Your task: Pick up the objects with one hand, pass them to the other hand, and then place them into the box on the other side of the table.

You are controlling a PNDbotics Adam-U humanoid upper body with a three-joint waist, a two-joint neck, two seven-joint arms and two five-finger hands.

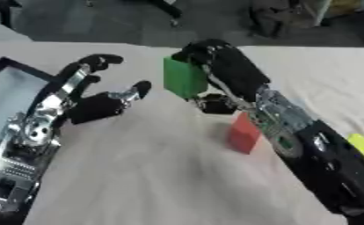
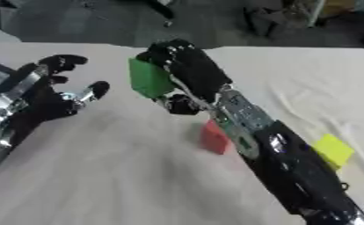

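Right hand (image 1: pixel 216 57) curled round a green block (image 1: pixel 183 77), fingers over its top and far side, thumb beneath near the lower edge; block held upright, clear of the worktop (image 1: pixel 139 176). Just to that hand's left, across a narrow gap, left hand (image 1: pixel 100 103) open, palm turned toward the block, fingers spread upward, thumb reaching out, holding nothing and not touching the block. Beyond the left hand, further left and partly cut off at the frame edge, a dark-rimmed box (image 1: pixel 8 70) with a pale floor, apparently the target. Below the right hand, tucked against the right forearm, a red block (image 1: pixel 244 134) resting on the worktop. Further right, beyond the forearm, a yellow block (image 2: pixel 333 150) lying flat on the pale cloth.

Judged as the handover step: pickup done, transfer not yet made, nothing visible in the box. Next move likely calls for closing the gap until the green block sits between left thumb and fingers, closing the left hand on its free near side, then releasing on the right only once the left has it. Main risk: early release, or a pinch too near the block's corner.
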